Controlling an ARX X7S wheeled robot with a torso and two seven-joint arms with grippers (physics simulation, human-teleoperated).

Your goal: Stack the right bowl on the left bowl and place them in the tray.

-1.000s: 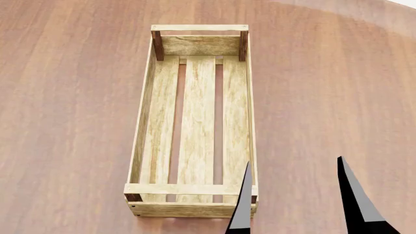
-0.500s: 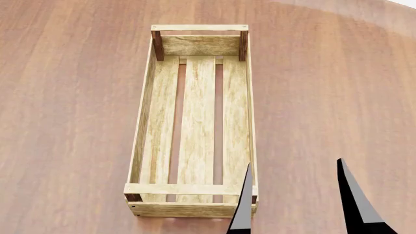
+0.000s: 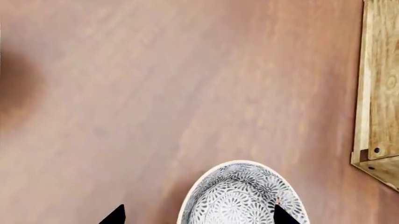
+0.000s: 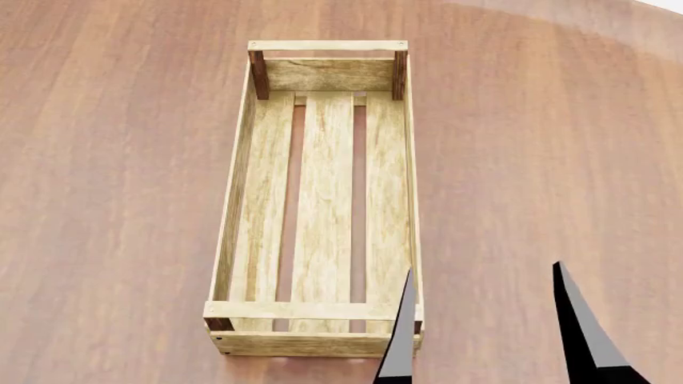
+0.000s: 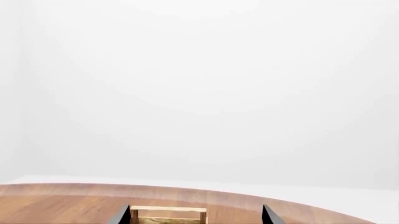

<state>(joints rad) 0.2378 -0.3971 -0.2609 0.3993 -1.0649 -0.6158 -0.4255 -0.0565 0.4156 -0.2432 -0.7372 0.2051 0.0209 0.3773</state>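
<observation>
Head view shows the tray (image 4: 320, 200) lying lengthwise on the table (image 4: 117, 184), its three floor slats bare and a dark post at each corner. Nothing sits inside it. Two black fingertips of the right gripper (image 4: 491, 328) rise from the lower edge of that view, one overlapping the tray's near right corner and the other over bare table further right; they stand well apart with nothing between them, so the jaws are spread. Neither bowl appears in the head view. Left wrist view looks straight down on the table and catches one bowl (image 3: 243, 196), pale-rimmed with a fine grey pattern inside (only part of it shows, cut off by the picture's edge). It rests upright on the wood, apart from the tray, whose corner (image 3: 377, 93) shows at the side of the same view. The left gripper (image 3: 196, 215) has both black tips just in view, one clear of the bowl on bare table, the other over the bowl's rim; they are held wide with the bowl partly between them, and whether a tip touches the rim cannot be told. Right wrist view looks level across the table's far edge toward a blank white background, with the tray's end (image 5: 168, 213) low between its two fingertips.
</observation>
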